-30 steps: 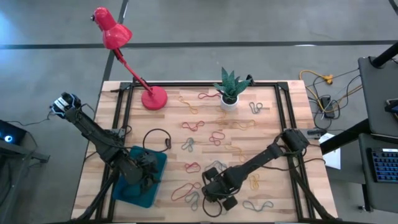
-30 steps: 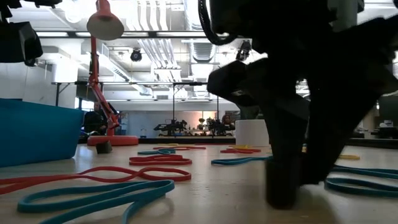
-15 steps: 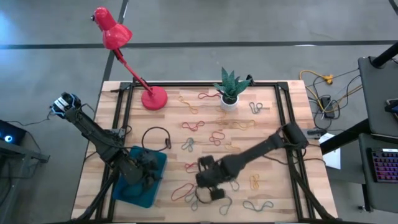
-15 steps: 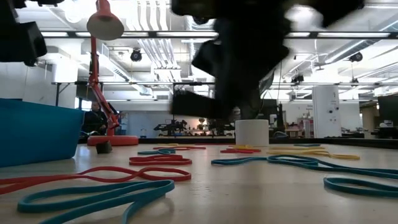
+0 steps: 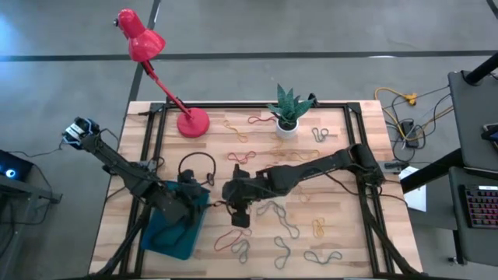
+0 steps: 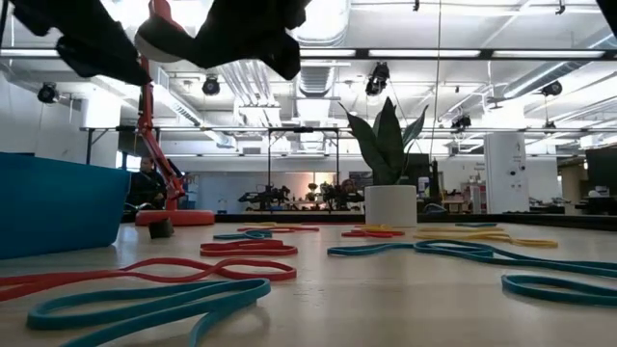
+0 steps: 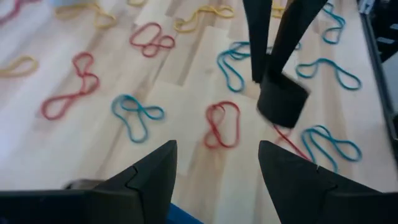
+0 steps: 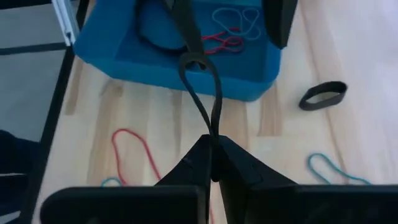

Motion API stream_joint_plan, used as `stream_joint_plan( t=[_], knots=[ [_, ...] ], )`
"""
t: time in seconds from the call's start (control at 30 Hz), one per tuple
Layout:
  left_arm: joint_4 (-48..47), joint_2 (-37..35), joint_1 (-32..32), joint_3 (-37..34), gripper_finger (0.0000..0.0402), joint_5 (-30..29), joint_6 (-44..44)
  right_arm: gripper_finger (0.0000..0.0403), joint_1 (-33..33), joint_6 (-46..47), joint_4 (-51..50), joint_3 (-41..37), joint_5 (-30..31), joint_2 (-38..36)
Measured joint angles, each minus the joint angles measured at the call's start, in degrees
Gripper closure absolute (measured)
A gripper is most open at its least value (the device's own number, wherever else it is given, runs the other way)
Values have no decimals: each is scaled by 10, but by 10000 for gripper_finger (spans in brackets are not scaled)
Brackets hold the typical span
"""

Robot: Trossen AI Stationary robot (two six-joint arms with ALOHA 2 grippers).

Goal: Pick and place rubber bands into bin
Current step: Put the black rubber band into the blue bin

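While rubber bands (image 5: pixel 247 156) lie scattered across the light wooden table (image 5: pixel 342 233), the right gripper (image 8: pixel 213 163), fingers pinched together on a dark band (image 8: pixel 200 93), hangs just beside the teal bin (image 5: pixel 177 233) at the table's front left. The left gripper (image 7: pixel 214 165) hovers over that bin, fingers apart. A red lamp (image 5: pixel 148 54) and potted plant (image 5: pixel 288 109) stand along the far edge, an industrial hall beyond.
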Motion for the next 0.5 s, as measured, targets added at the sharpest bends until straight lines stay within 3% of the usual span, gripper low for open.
stream_joint_plan(
  t=[0.27, 0.5],
  knots=[
    [25, 2, 25, 22, 191, 3, 97, 394, -1, 0, -1, -3, 33, 2],
    [29, 1, 25, 32, 191, 66, 139, 394, -12, 3, -22, -3, 60, 3]
  ],
)
